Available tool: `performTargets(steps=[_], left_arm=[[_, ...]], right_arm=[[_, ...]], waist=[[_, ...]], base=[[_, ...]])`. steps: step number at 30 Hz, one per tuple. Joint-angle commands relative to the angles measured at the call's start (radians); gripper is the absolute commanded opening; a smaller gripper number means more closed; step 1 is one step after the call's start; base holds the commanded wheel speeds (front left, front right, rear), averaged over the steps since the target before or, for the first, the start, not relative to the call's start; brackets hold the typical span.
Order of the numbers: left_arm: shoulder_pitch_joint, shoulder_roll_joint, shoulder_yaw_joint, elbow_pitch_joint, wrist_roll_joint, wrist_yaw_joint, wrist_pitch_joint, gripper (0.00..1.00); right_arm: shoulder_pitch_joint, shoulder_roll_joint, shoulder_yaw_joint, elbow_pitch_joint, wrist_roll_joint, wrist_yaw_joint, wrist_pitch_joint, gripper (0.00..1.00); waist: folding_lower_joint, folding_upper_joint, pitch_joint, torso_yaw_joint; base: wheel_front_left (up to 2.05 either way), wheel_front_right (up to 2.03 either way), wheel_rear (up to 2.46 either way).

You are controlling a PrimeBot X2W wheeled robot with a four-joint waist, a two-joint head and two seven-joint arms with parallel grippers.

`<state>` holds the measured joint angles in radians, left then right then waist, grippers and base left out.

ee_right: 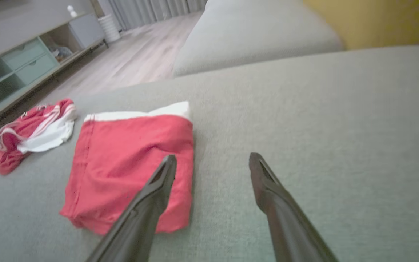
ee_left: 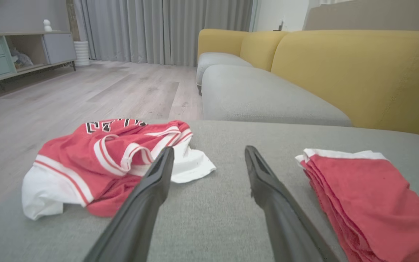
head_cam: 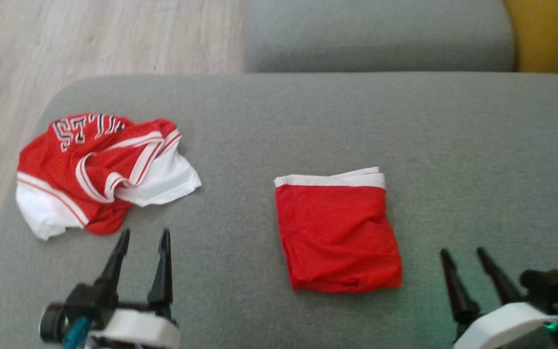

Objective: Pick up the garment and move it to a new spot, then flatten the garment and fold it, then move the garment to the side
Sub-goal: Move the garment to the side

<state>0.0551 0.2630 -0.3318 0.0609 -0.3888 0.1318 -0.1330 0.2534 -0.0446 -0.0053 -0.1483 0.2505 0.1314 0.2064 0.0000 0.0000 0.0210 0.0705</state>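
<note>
Both claws spread and empty over the sofa: one garment folded, one in a heap.

The left claw (head_cam: 145,233) and the right claw (head_cam: 463,252) hover with fingers wide apart, pinching nothing. A crumpled jersey (head_cam: 100,169), red and white, lies just ahead of the left claw and slightly to its left. A folded red garment (head_cam: 337,232) sits between the two claws, ahead and to the left of the right one. Both rest on the grey cushion (head_cam: 453,145). The folding looks done, so the step in hand is probably shifting the folded piece aside. That calls for sliding a finger under its edge without spilling the layers. Count: two garments, two claws.
</note>
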Motion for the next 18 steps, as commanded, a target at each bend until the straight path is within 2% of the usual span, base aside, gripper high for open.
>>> performTargets(steps=[1,10,16,18], left_arm=[[-0.08,0.013,0.028,-0.035,0.002,-0.001,-0.014,1.0],[-0.19,-0.019,-0.007,-0.01,0.015,-0.034,-0.057,1.0],[-0.224,-0.048,-0.025,0.029,0.015,-0.05,-0.086,1.0],[-0.228,-0.053,-0.029,0.042,0.014,-0.053,-0.092,1.0]], right_arm=[[-0.061,-0.02,0.033,-0.008,0.012,-0.001,0.007,1.0],[-0.258,-0.06,0.115,0.293,0.079,-0.001,0.001,1.0],[-0.346,-0.067,0.122,0.463,0.117,-0.001,0.074,1.0],[-0.355,-0.069,0.13,0.509,0.12,-0.001,0.133,1.0]], waist=[[0.0,0.0,0.025,0.024],[0.0,0.0,0.115,0.121],[0.0,0.0,0.131,0.165],[0.0,0.0,0.129,0.17]], base=[[0.0,0.0,0.0],[0.0,0.0,0.0],[0.0,0.0,0.0],[0.0,0.0,0.0]])
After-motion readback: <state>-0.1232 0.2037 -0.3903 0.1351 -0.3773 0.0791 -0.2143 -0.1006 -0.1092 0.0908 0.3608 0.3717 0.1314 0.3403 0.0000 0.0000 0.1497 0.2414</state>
